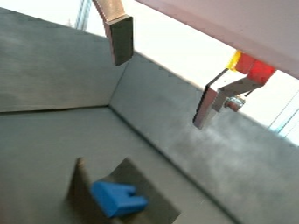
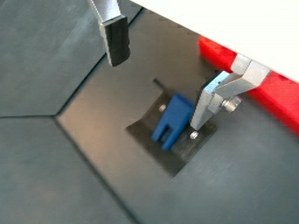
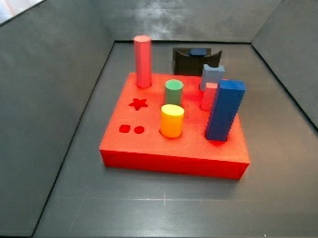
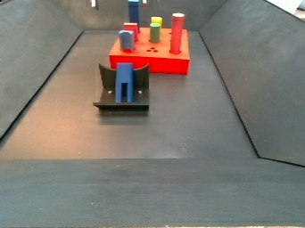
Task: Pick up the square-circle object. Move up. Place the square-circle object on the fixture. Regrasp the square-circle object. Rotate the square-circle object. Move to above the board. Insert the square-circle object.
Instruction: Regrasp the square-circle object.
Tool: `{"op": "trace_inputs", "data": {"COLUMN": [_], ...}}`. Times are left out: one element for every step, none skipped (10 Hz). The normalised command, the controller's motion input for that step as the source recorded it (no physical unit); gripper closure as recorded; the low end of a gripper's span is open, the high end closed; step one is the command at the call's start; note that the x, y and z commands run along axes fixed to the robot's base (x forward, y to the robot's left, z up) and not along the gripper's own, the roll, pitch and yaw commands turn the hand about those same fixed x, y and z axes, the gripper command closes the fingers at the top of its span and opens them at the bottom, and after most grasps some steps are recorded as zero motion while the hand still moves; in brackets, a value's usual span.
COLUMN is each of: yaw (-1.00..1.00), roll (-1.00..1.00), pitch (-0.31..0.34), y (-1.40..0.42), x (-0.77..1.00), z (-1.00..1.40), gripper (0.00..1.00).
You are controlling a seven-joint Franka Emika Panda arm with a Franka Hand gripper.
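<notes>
Grey bin floor: square-circle object rests on fixture, long axis along it, tilted. Gripper hangs above, plates wide apart, empty; obj sits below the gap, nearer one finger.

The claw shows in both wrist views, its jaws spread wide with nothing between them. In a wrist view one silver finger with its dark pad enters at 12 o'clock, and the other finger sits toward 3 o'clock, a bolt on its side. In a wrist view the claw hangs well above the floor, one finger at 11 o'clock, the other at 2 o'clock. Neither side view shows the arm clearly.
</notes>
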Motion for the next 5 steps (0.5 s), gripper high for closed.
{"op": "trace_inputs", "data": {"yaw": [0.06,0.09,0.10,0.12,0.13], "roll": [1.00,1.00,0.82,0.62,0.42], "pitch": [0.080,0.121,0.124,0.119,0.109], "y": [-0.03,-0.03,-0.04,-0.04,-0.04], "x": [0.07,0.08,0.09,0.09,0.09], "z": [-0.01,-0.01,-0.02,-0.01,-0.01], "gripper": [0.00,0.00,0.00,0.00,0.00]}}
